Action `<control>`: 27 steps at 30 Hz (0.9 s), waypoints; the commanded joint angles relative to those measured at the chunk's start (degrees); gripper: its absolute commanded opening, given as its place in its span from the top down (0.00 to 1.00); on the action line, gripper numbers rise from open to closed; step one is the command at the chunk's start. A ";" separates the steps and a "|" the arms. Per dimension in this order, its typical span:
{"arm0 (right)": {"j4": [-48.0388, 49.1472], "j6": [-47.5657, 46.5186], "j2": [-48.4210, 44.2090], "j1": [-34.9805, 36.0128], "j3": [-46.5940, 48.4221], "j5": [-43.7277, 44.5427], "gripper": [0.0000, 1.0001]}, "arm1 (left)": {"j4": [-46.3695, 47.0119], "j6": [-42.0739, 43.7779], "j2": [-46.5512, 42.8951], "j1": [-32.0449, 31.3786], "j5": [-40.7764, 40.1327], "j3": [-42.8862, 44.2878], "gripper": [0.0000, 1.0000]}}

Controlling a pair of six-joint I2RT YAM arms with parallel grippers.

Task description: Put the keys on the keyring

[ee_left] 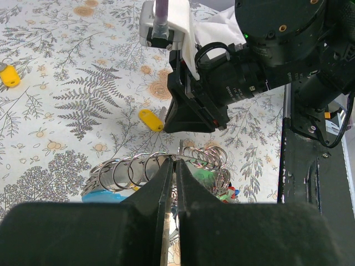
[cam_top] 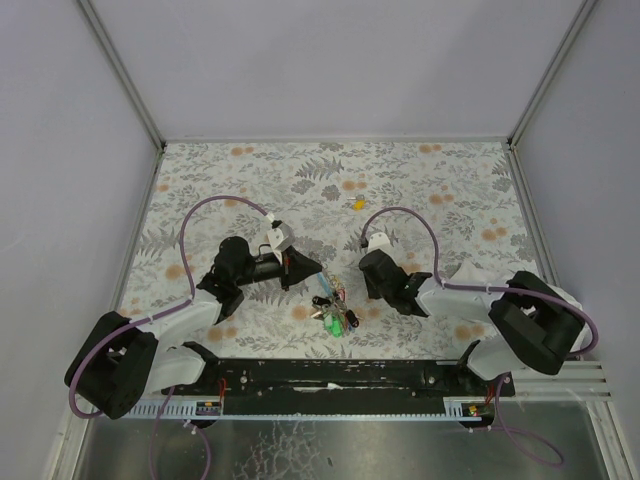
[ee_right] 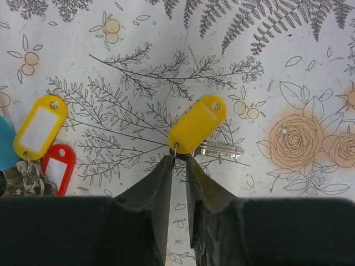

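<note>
Yellow marks a loose key (cam_top: 356,203) at upper centre of the top view. The keyring (cam_top: 336,308) lies low centre, between left gripper (cam_top: 312,276) and right gripper (cam_top: 368,288).

Left wrist: the jaws are nearly together, seemingly nipping the keyring (ee_left: 183,158) mid-frame.

Right wrist: the jaws are closing on the small loop of a yellow key (ee_right: 197,124) at centre.

Only the keyring looks held and threading not yet begun. Once held, the loop must be steered exactly onto the ring's coil end.

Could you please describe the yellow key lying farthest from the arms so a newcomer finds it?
On the floral table, look past the left gripper and right gripper toward the far wall. The yellow key lies alone there; the other keys sit by the grippers.
</note>
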 commanded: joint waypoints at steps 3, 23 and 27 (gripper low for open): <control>0.65 2.06 1.26 0.81 2.00 3.05 0.77 | 1.09 -0.48 0.06 -0.41 -0.38 -0.59 1.00; 0.11 -0.42 0.26 0.96 2.73 3.12 1.00 | 0.57 -0.16 -0.15 -0.38 -0.29 -0.53 1.00; -0.99 -7.94 -3.63 0.93 3.66 -0.93 1.00 | -0.17 0.59 -0.78 -0.43 -0.51 -0.53 1.00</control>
